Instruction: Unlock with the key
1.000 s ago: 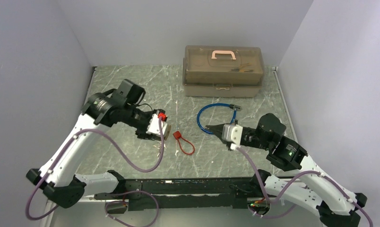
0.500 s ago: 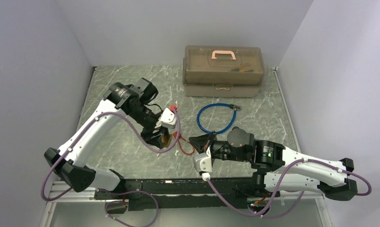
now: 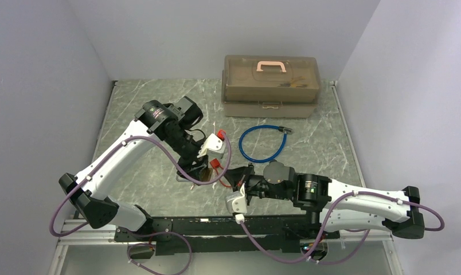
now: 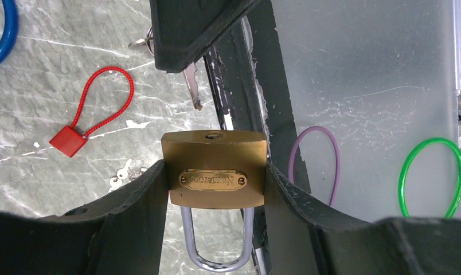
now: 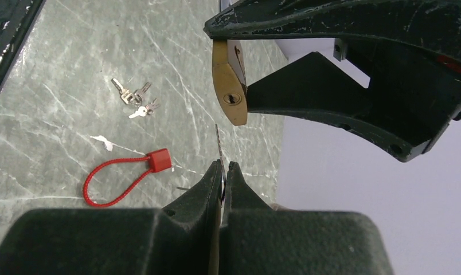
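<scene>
Left claw [image 4: 214,192] is clamped on the brass padlock [image 4: 214,154], gripping its body from both sides. Right claw [image 5: 223,172] is pinched tight on the key [image 5: 218,143], tip just short of the keyhole [image 5: 232,98]. Both are up off the table [image 3: 148,114], near its middle. A red cable loop [image 5: 122,175] lies on the marble nearby.

Brass-gold padlock [image 4: 214,166] with a silver shackle [image 4: 187,235]; red cord loop [image 4: 67,141]; blue cable ring [image 3: 241,144]; grey-green table [image 3: 131,91] veined white; smoky brown box [image 3: 271,91], pink handle [image 3: 272,64].
</scene>
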Robot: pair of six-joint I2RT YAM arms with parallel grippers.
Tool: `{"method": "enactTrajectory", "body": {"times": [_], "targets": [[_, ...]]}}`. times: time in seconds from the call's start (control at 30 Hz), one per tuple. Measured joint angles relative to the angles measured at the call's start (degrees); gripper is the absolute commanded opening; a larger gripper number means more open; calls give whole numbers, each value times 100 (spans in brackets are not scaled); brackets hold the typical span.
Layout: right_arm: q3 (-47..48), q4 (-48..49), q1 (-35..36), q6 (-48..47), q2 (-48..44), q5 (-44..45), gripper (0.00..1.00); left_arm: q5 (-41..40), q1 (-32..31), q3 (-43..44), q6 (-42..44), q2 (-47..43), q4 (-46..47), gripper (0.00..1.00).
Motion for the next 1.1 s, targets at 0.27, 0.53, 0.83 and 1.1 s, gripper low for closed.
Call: {"method": "enactTrajectory", "body": {"times": [0.27, 0.53, 0.83, 1.1], "targets": [[-105, 444, 72, 0, 79, 120, 0, -345, -234, 66, -251, 2, 11, 0], [-249, 693, 136, -7, 37, 142, 0, -509, -293, 66, -409, -2, 157, 0], [-345, 905, 151, -7, 35, 229, 0, -509, -369, 107, -527, -13, 264, 0], [-396, 975, 151, -4, 35, 267, 0, -535, -389, 109, -597, -20, 258, 0]]}}
